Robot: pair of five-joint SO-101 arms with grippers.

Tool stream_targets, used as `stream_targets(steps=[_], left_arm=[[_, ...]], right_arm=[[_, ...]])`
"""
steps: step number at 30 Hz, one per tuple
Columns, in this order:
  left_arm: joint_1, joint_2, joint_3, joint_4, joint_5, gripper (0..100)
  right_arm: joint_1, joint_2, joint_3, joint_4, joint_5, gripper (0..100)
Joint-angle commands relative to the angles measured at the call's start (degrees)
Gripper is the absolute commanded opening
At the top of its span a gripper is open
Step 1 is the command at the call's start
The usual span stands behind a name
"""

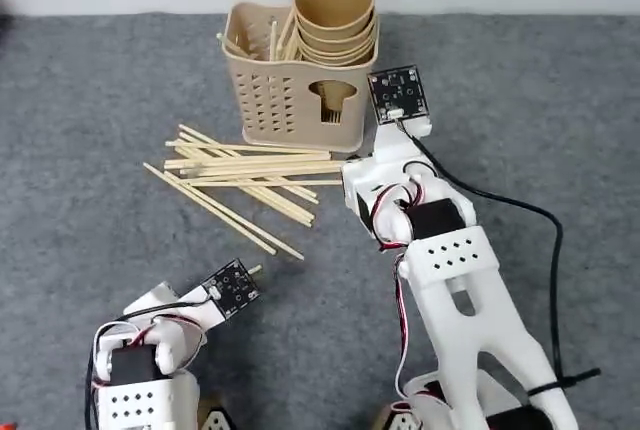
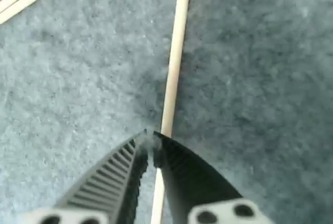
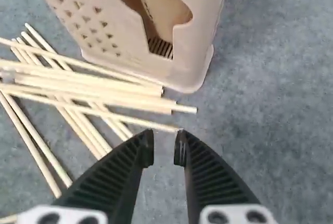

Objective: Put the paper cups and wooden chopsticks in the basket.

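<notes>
Left gripper (image 2: 151, 139) closed above one chopstick (image 2: 177, 52); right gripper (image 3: 164, 147) slightly apart near the basket (image 3: 203, 73) and chopstick pile (image 3: 78, 91).

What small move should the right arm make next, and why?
Probably lower the right gripper onto the nearest chopstick, whose end lies just ahead of its slightly open fingers. The cups already sit in the basket, while many chopsticks lie on the carpet.
</notes>
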Motion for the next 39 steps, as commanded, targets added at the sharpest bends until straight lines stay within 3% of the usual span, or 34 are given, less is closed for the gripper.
stream_targets(steps=[1,6,13,21,24,30,32,39], left_arm=[[0.3,-0.3,-2.0,-0.8,0.5,1],[0.3,-0.3,-8.9,-1.1,3.8,1],[0.0,-0.2,-7.0,-0.6,3.7,2],[0.0,-0.3,-6.3,-2.0,3.6,26],[0.3,-0.3,-6.2,-10.3,3.6,27],[2.8,0.1,0.4,-36.4,1.8,27],[1.7,0.0,0.0,-37.0,1.8,27],[8.8,-3.9,0.1,-38.0,1.7,27]], right_arm=[[0.5,-2.1,0.2,-4.0,-0.4,8.7],[0.5,-2.2,5.5,-9.7,-0.3,8.7],[0.4,-2.6,7.3,-10.4,-0.1,8.7],[0.4,-2.6,7.3,-10.4,-0.3,8.7],[0.4,-2.6,7.3,-10.5,-0.4,8.7],[0.5,-2.6,7.4,-10.5,-0.4,8.7],[0.5,-2.6,7.4,-10.5,-0.4,8.7],[0.5,-2.6,7.4,-10.5,-0.4,8.7]])
